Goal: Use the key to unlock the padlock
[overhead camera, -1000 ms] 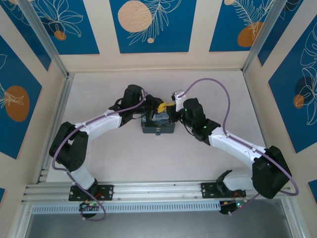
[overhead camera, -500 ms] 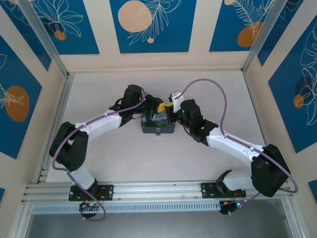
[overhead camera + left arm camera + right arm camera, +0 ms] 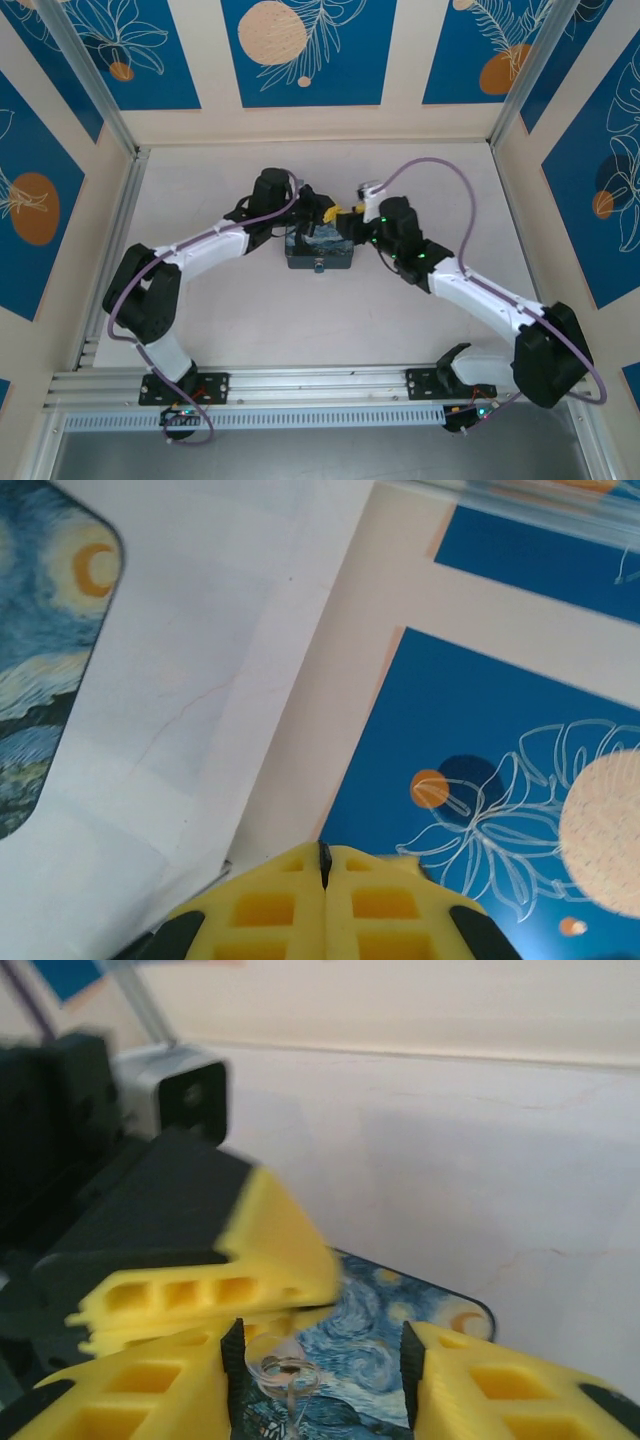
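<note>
My left gripper [image 3: 327, 213] is shut above the blue starry-night tin [image 3: 320, 256], and a thin dark sliver shows pinched at its yellow fingertips [image 3: 323, 854]. In the right wrist view those fingers [image 3: 200, 1295] come in from the left, and the key's small silvery ring [image 3: 284, 1370] hangs just under their tips. My right gripper [image 3: 320, 1348] stands open around the ring, which sits close to its left pad over the tin lid [image 3: 400, 1345]. In the top view the right gripper [image 3: 352, 226] meets the left one over the tin. The padlock shows on the front of the tin.
The tin [image 3: 40, 680] sits mid-table on the white surface [image 3: 250, 320]. Both arms crowd over it. The cream and blue back wall [image 3: 300, 110] and the metal frame posts [image 3: 100, 100] bound the cell, with free room left, right and in front of the tin.
The right gripper has opened and let go of the key, drawing back slightly to the right. The left gripper has closed fully at the key.
</note>
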Robot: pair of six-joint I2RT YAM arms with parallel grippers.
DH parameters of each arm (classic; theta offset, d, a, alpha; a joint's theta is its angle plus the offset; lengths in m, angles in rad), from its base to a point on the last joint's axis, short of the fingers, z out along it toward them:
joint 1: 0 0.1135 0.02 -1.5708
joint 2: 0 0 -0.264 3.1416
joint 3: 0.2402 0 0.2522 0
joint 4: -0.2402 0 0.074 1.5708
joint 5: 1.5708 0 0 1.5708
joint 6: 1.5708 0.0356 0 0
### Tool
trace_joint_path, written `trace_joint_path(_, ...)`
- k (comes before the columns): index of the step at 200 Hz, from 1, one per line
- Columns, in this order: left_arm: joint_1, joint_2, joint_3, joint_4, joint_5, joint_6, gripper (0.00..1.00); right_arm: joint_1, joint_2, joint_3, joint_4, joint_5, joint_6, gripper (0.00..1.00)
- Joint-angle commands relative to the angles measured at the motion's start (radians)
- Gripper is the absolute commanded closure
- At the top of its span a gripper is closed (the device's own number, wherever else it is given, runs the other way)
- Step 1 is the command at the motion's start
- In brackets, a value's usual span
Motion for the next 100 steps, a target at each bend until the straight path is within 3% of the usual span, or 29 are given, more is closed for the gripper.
trace_joint_path(1, -0.007, 0.018, 0.077, 0.006, 0.025, 0.194, 1.0, -0.088, -0.12, -0.021, -0.062, -0.162, 0.231, 0.49)
trace_joint_path(51, 0.011, 0.02, 0.166, -0.106, -0.047, 0.625, 1.0, -0.25, -0.135, 0.015, -0.135, -0.46, 0.548, 0.42)
trace_joint_path(68, 0.012, 0.008, 0.159, -0.087, -0.078, 0.739, 1.0, -0.285, -0.093, 0.004, -0.04, -0.566, 0.676, 0.42)
trace_joint_path(100, 0.012, -0.043, 0.102, -0.013, -0.152, 0.852, 1.0, -0.305, -0.024, -0.036, 0.214, -0.645, 0.868, 0.43)
